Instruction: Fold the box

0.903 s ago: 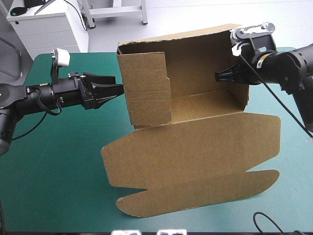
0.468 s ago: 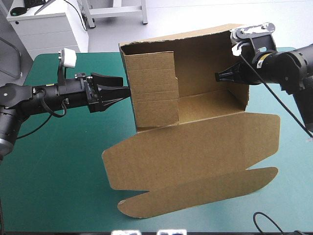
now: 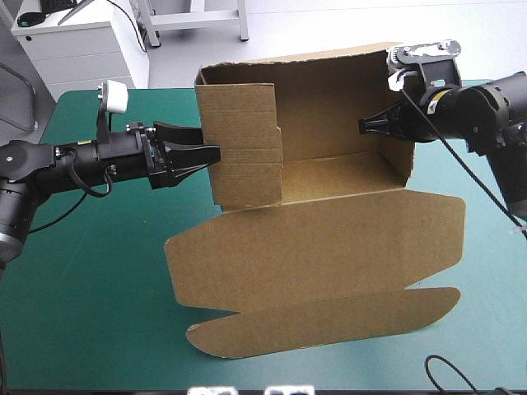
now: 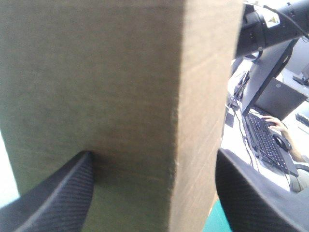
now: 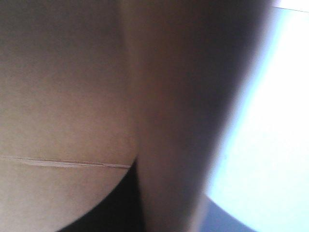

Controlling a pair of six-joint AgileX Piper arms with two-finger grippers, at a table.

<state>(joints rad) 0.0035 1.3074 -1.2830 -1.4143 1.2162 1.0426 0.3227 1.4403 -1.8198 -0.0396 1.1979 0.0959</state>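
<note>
From above, the brown box (image 3: 329,239) sits mid-table on the teal-green cover (image 3: 90,280), far walls raised, lid flat toward the near edge. Left wrist: the left gripper (image 4: 153,159) gapes wide, with the box's left end wall between its black fingers (image 4: 53,198). Right wrist: the right gripper (image 3: 365,125) is pinched onto the right wall.

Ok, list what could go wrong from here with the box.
The left gripper is open astride the left wall of the box; pushing in could buckle it. Only the right gripper seems to pinch the board, so the raised walls might slip free and drop flat onto the teal-green cover.
</note>
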